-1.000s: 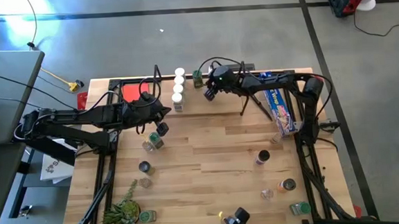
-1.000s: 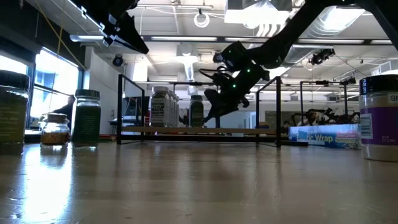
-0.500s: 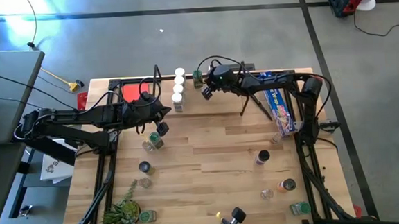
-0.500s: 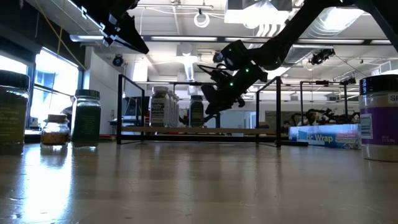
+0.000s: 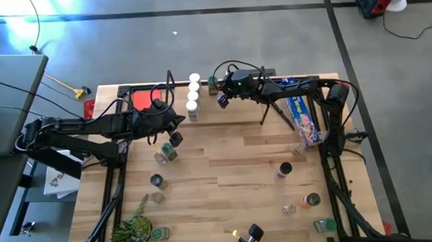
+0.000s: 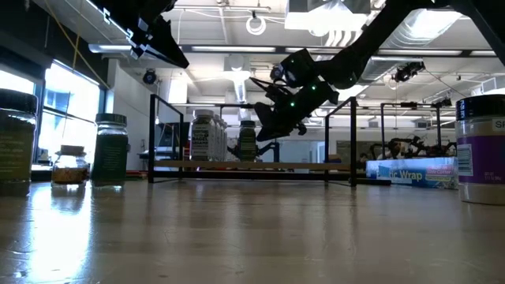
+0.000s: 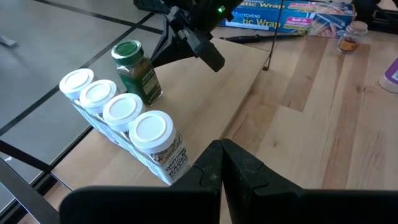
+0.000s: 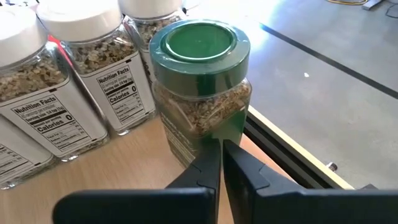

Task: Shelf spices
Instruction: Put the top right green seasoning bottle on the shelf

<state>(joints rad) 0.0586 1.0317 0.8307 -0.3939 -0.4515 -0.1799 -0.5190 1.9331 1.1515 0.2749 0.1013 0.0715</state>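
Observation:
The shelf (image 5: 230, 112) is a light wooden board with thin black wire uprights at the table's far edge. On it stand several white-lidded spices in a row (image 5: 193, 96) and a green-lidded jar (image 8: 200, 87) beside them. My right gripper (image 8: 221, 155) is shut and empty just in front of the green-lidded jar's foot. In the left wrist view no gap shows between that gripper (image 7: 211, 56) and the jar (image 7: 137, 71). My left gripper (image 7: 221, 165) is shut and empty above the board's near left part (image 5: 175, 127).
Loose spice jars stand on the table at the left (image 5: 165, 154) (image 5: 156, 182) and at the right (image 5: 284, 169) (image 5: 311, 200). A long blue box (image 5: 303, 115) lies at the right edge. A green plant (image 5: 132, 227) is at the near left, a red square (image 5: 143, 99) at the far left.
My right gripper has shut its fingers on nothing. It has turned a little toward the green-lidded jar, and its tip has risen slightly. The jar stays upright on the shelf board.

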